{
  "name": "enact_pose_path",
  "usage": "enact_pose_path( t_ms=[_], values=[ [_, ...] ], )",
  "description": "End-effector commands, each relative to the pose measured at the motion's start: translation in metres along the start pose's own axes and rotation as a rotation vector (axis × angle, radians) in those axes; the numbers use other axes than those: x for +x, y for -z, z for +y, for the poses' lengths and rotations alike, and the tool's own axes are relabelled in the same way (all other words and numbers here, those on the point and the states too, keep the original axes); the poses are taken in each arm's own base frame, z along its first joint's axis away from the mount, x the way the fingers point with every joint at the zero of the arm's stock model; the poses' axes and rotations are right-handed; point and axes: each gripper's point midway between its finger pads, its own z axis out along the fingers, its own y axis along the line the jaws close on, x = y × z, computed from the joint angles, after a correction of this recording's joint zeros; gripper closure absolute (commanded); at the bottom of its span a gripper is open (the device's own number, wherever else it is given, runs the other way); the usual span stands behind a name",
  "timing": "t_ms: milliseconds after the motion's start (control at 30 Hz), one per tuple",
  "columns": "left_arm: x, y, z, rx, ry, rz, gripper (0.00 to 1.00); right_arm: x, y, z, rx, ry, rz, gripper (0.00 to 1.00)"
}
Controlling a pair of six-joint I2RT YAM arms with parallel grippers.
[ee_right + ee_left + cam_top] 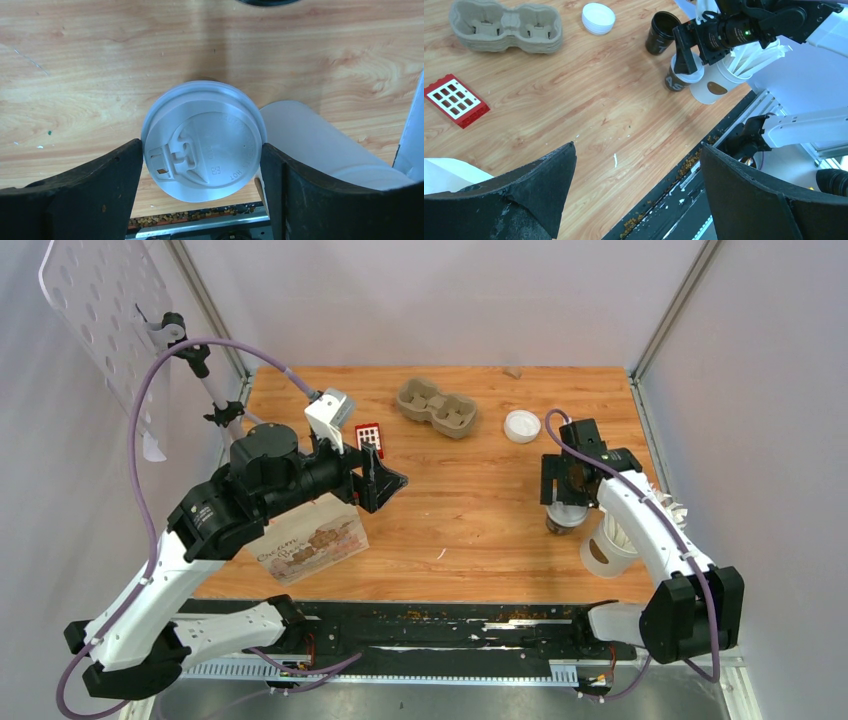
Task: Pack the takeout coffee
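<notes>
Desk of orange-brown wood grain [470,500] carries everything. The biggest item on it, a white-and-brown printed paper bag [305,543], sits at the left under the left arm, presumably as the final carrier. Its mouth is hidden, so its contents cannot be told. Above the desk the left hand [638,149] hovers with jaws spread wide and nothing between them, seemingly idle. Toward the far edge lies the grey-brown moulded pulp cup tray [435,407], both visible wells empty, well apart from the cups it should receive. On the right a tall white holder of white sticks [710,89] stands just beside the dark brown takeout cup with a white plastic lid [674,82]. That cup apparently stands on the desk, with the right hand [201,146] straight above it and its fingers [100,190] pressed to either side of the lid rim, a hold that looks set for seating the lid on the cup. Behind it stands a second dark cup without a lid [661,32]; whether it holds coffee I cannot tell. Near that one lies a small stack of white round lids [521,426], likely its supply. Just beyond the bag lies a small red plastic grid [369,438].
</notes>
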Motion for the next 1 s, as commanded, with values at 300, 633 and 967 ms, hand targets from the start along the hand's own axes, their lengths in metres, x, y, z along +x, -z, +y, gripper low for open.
enact_pose_path(
  t_ms=[300,633,967],
  values=[
    [0.001,-0.001,0.001,0.001,-0.017,-0.012,0.0,0.006,-0.015,0.011,-0.084,0.006,-0.038,0.23],
    [0.001,-0.003,0.001,0.005,-0.011,-0.012,0.0,0.004,-0.018,0.012,-0.09,0.01,-0.064,0.13],
    [0.002,-0.002,0.002,-0.003,-0.02,-0.007,0.0,-0.018,0.015,0.015,-0.13,0.01,-0.11,0.02]
  ],
)
